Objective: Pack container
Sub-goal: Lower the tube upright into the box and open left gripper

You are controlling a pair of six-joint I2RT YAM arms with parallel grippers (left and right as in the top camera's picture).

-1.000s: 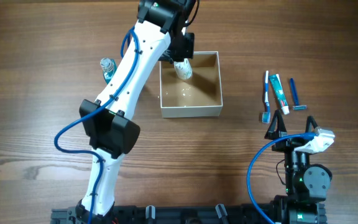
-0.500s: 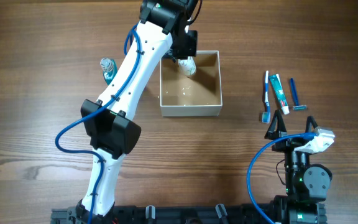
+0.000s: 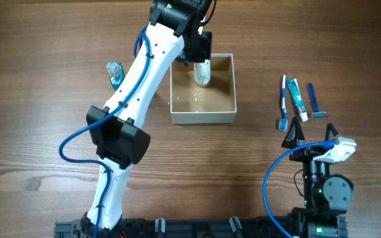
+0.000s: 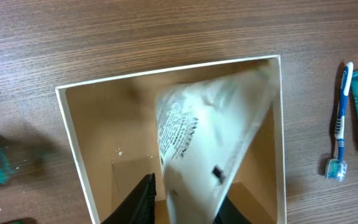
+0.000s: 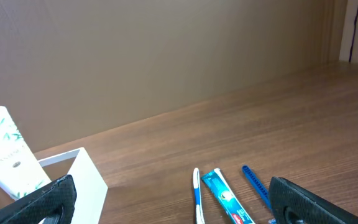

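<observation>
Tube of white soft plastic (image 3: 202, 73) with green print, slanted a second ago, now points down at the floor of the small square white-walled cardboard container (image 3: 202, 118), mid-table toward the far edge. Left gripper (image 3: 200, 51) straddles it; its jaws are opening. Right gripper (image 3: 311, 137) stays spread wide by the table's near right corner.

This looks like a robotics lab bench: a white robot arm (image 3: 141, 79) with blue cabling rises from a black rail (image 3: 177, 229), over a wood-grain table (image 3: 32, 132), with a bare brown wall (image 5: 135, 56) ahead of the right gripper (image 3: 311, 134).
</observation>
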